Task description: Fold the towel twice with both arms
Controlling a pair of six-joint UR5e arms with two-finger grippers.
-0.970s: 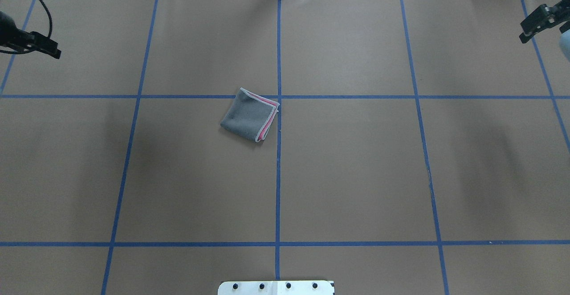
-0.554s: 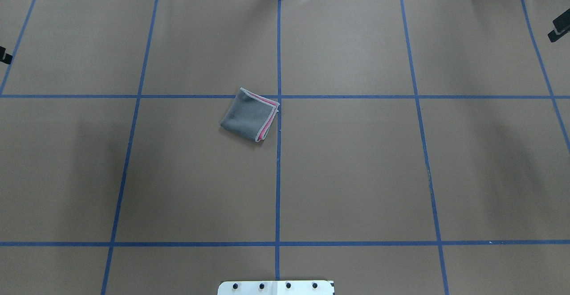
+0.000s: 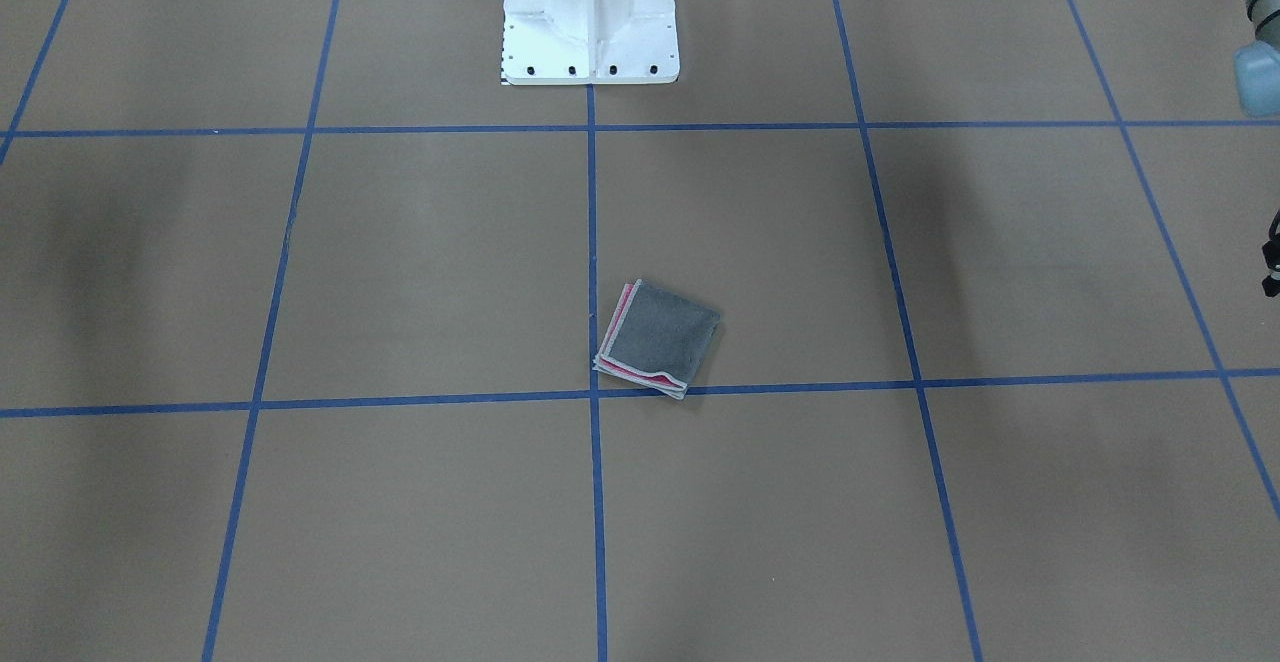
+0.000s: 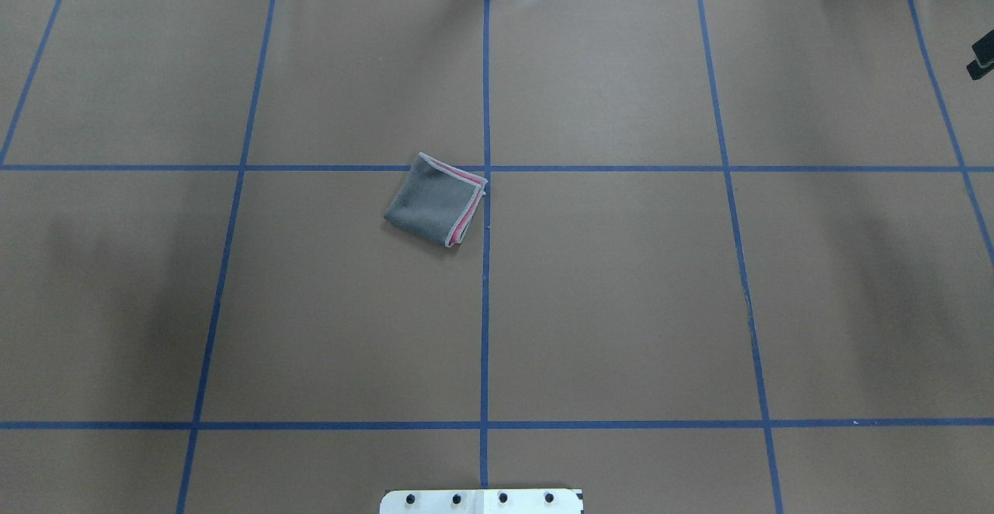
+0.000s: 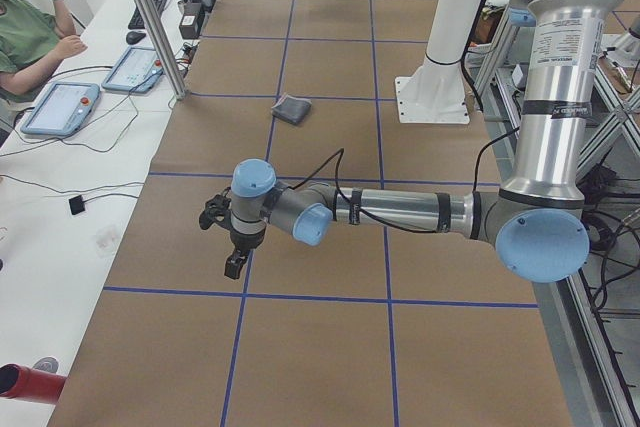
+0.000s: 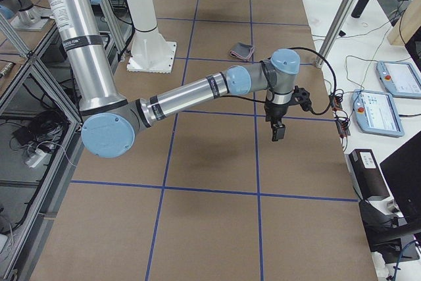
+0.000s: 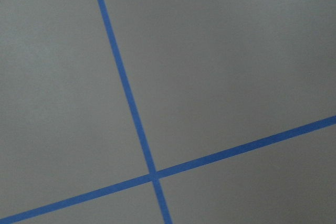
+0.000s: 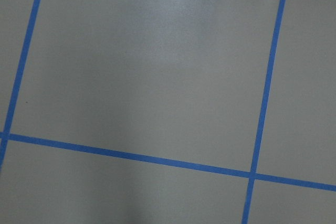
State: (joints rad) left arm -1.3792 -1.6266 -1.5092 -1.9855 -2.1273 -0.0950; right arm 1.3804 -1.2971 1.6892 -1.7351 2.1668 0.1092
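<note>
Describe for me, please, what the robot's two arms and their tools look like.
Both the left arm and the right arm are silver-grey tubes with light blue joint caps and black bands bearing small lettering. A black cable runs along each forearm. The left tool and right tool are black.

table (image 4: 621,304): brown cover, blue tape grid (image 4: 484,328) | side desk (image 5: 40,227): white, tablets (image 5: 62,107), keyboard (image 5: 155,2)
</note>
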